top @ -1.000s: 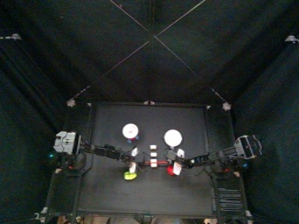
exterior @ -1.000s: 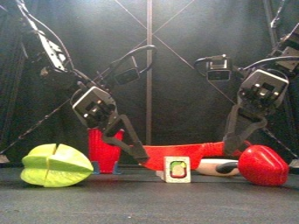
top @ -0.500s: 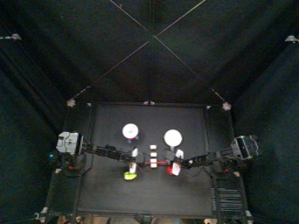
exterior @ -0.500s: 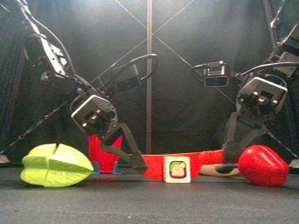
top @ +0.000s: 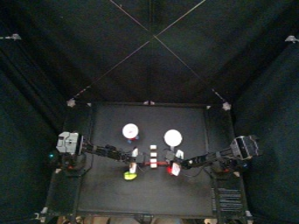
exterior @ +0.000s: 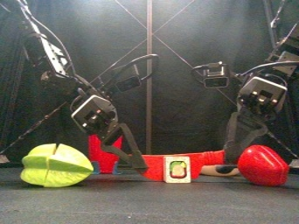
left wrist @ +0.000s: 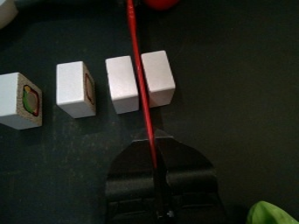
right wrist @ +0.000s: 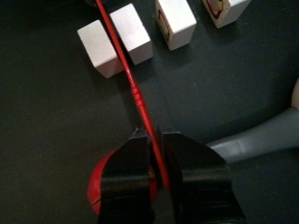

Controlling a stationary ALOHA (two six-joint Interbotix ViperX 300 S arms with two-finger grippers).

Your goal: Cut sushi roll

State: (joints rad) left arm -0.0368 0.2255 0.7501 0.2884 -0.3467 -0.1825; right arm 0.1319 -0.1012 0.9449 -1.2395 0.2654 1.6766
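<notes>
black curtains ring the small counter (top: pixel 117 197). both tools, left tool (left wrist: pixel 158 179) and right tool (right wrist: pixel 156 166), are clamped together on the red knife (left wrist: pixel 138 66), its blade lying between two sushi roll pieces (left wrist: pixel 140 80). best pressed straight down and kept level.

- Top view looks straight down from high up; the table (top: pixel 149 188) sits small, mid-picture.
- Front view looks level across the table's front edge, close.
- Both wrist views look down along a red blade (left wrist: pixel 140 79) at white slices (right wrist: pixel 114 42), close.
</notes>
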